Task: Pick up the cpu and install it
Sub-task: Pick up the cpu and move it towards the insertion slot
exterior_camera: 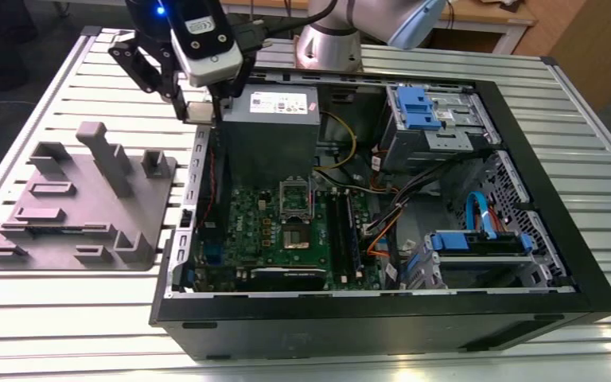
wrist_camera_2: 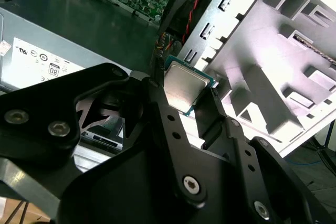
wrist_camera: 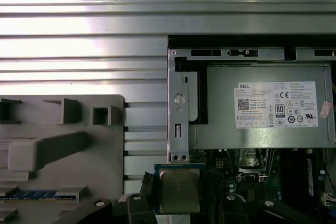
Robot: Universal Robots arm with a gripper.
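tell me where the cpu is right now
The cpu is clamped between the fingers, held up over the edge of the computer case beside the power supply, with the grey fixture toward the exterior view's left.

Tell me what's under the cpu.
The cpu, gripped by the tool, hangs roughly over the case wall beside the motherboard. Directly beneath it is hidden by the chip.

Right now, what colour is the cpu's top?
Silvery-grey metal top on the cpu, with a green edge; clearest in the second wrist view.
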